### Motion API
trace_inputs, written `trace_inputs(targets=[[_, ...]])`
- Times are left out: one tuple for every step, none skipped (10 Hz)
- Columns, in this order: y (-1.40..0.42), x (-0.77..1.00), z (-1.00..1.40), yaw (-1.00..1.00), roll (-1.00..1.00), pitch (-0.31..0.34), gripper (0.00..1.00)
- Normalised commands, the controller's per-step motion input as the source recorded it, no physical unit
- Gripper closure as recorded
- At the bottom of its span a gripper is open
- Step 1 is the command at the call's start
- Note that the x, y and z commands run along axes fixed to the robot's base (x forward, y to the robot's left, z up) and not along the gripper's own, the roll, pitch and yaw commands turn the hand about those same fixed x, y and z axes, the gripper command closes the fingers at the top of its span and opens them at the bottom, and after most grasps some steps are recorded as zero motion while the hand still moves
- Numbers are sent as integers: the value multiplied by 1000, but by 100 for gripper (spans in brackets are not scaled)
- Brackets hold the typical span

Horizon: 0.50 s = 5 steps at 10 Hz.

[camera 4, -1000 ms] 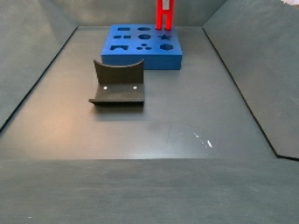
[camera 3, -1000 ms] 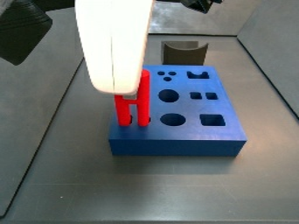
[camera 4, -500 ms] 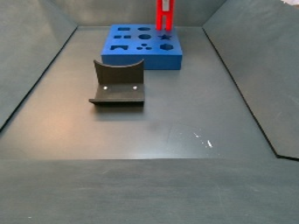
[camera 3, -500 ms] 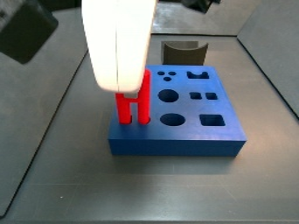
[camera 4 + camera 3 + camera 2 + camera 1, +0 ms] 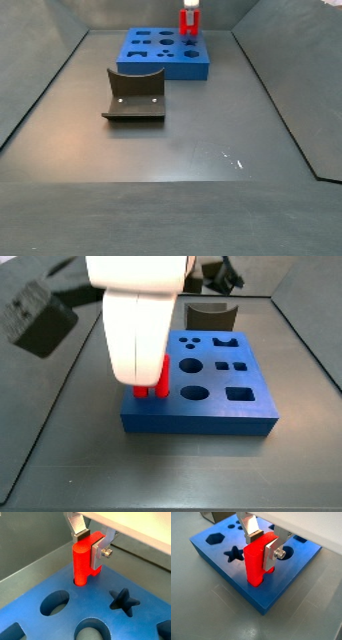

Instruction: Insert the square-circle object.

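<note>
The fixture (image 5: 134, 95) stands on the grey floor (image 5: 174, 160) to the left, apart from the blue slab (image 5: 154, 62) and in front of it in that side view. In a side view from the opposite side it sits behind the slab (image 5: 201, 416). At the slab's right end, the square-circle object (image 5: 191, 22), a red two-legged piece, stands upright. Both wrist views show the gripper (image 5: 261, 542) directly above the slab. Its silver fingers (image 5: 98, 552) are clamped on the upper part of the red piece (image 5: 81, 562). The piece's round leg enters a hole near the slab's edge, just beside the star-shaped hole (image 5: 123, 601). How deep it is seated cannot be determined.
</note>
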Motion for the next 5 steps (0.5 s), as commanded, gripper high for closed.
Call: trace_inputs(targets=[[-97,0,-1000,0,44,-59,100],[-137,0,-1000,0,40,-53,100],[-163,0,-1000,0,30,-67,100],[-143,0,-1000,0,29,-76,100],[0,-100,-551,140,26,-77,100]])
